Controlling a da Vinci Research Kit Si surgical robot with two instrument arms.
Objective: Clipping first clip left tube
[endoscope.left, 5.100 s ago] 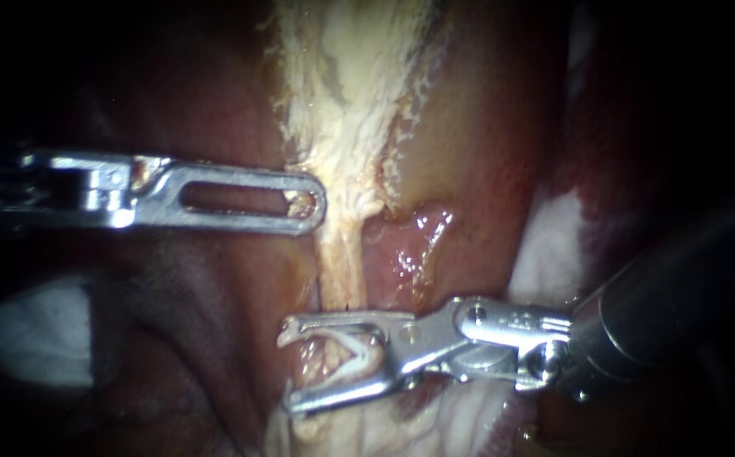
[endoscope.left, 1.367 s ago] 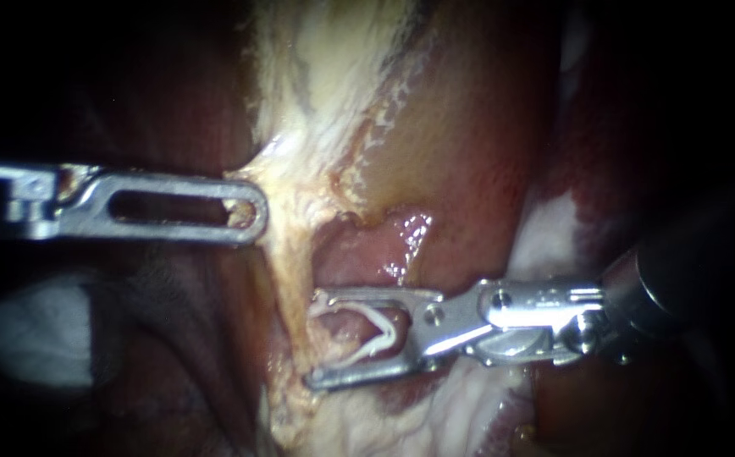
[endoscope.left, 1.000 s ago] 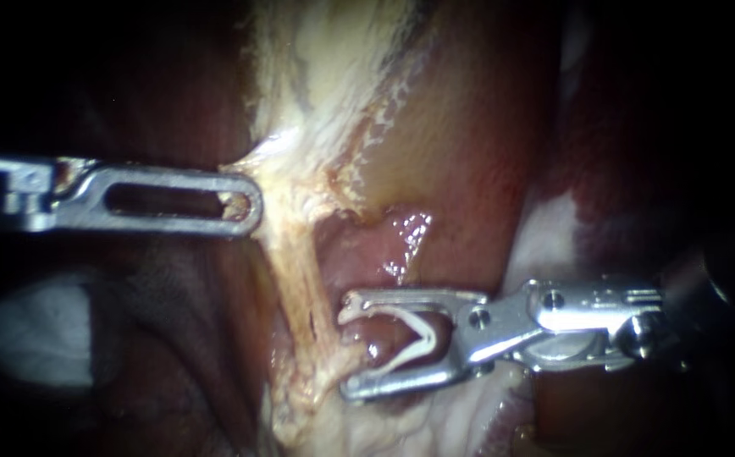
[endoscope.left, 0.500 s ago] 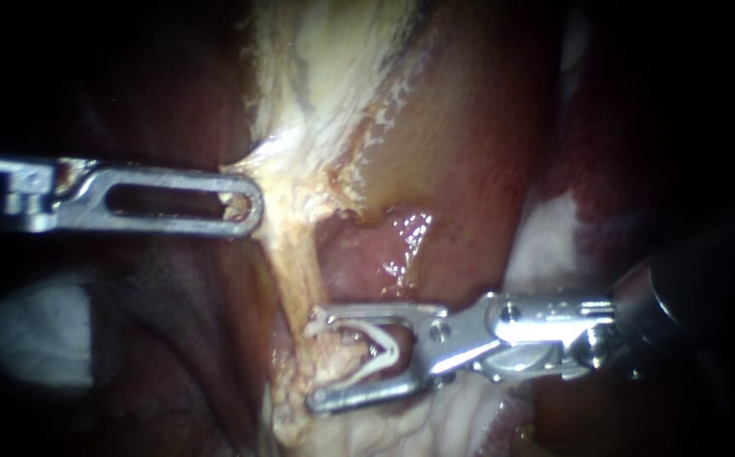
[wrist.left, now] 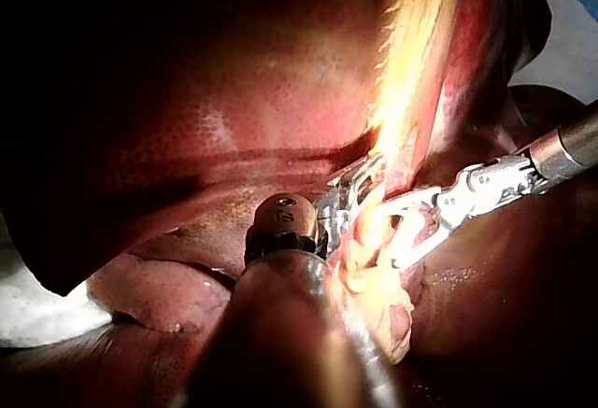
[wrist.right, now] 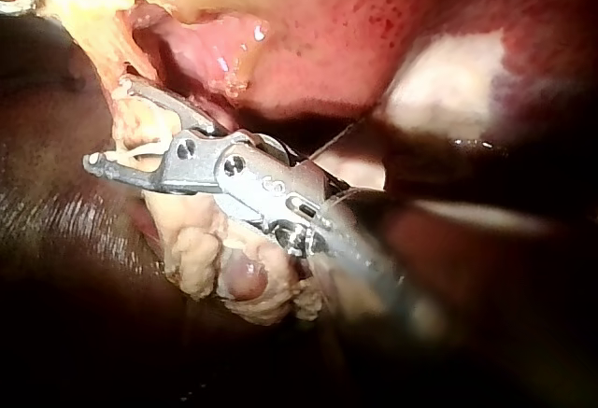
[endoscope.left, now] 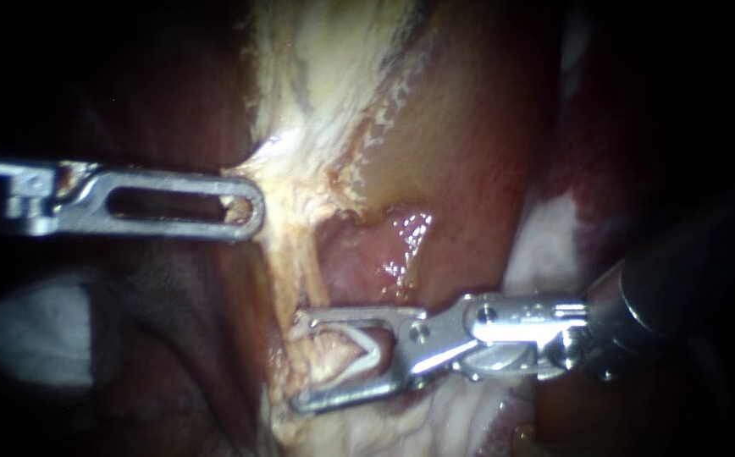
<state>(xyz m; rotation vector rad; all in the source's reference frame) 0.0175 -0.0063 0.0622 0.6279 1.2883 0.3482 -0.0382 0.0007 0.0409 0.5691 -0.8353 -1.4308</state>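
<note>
My left instrument (endoscope.left: 249,207) is clamped on pale tissue (endoscope.left: 276,182), drawing it leftward. My right instrument (endoscope.left: 300,362) carries the white clip (endoscope.left: 367,351) in wide-spread jaws, astride the tube (endoscope.left: 304,271). The risk is that the fatty lumps (wrist.right: 206,268) crowding the lower jaw let the clip bite fat or close only partway across. The liver (endoscope.left: 469,169) sits close behind.
</note>
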